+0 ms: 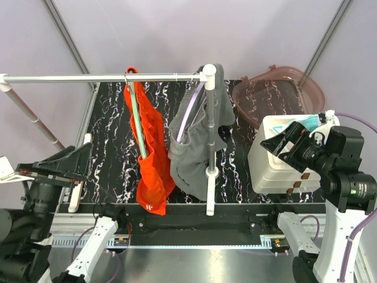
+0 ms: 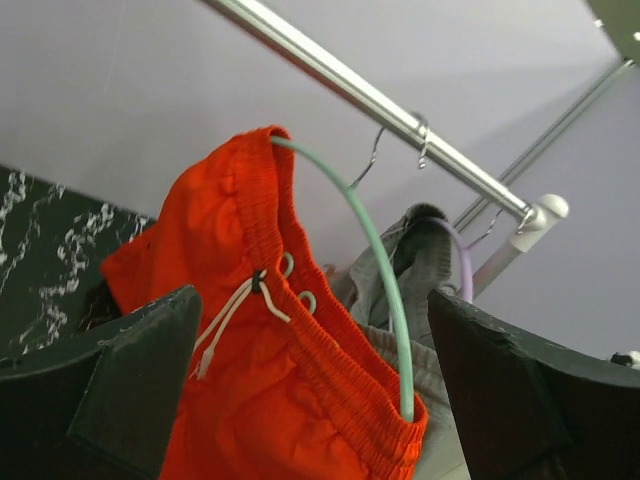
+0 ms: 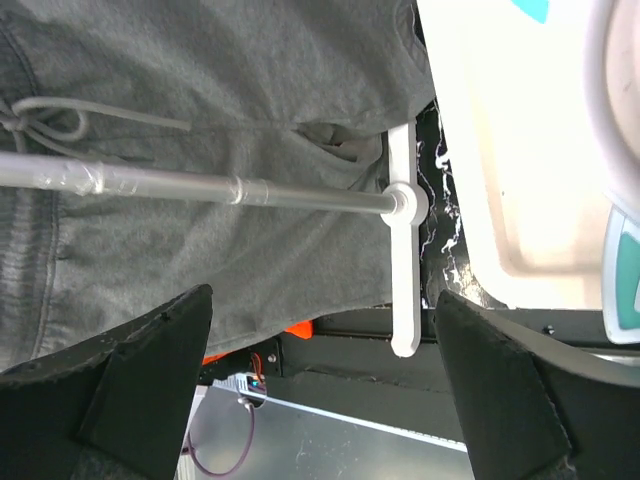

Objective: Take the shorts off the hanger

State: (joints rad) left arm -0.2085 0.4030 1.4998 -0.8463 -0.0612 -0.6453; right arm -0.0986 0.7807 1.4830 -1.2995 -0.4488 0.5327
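Black marbled tabletop (image 1: 112, 147) sits under a rail (image 1: 88, 77); orange shorts (image 1: 154, 159) hang centre-left on a green hanger (image 1: 136, 121), grey shorts (image 1: 191, 153) beside them. Left gripper (image 2: 312, 300) and right gripper (image 3: 322, 293) gape empty; best pinch a waistband and slide it off the hanger's end.

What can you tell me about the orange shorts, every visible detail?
The orange shorts are soft, bright orange-red fabric with a ribbed elastic waistband, white drawstring by two eyelets, and a small white logo near the hem. They hang limp and bunched, waistband threaded over a mint-green hanger hooked on the metal rail, left of the grey shorts, above the dark marbled table.
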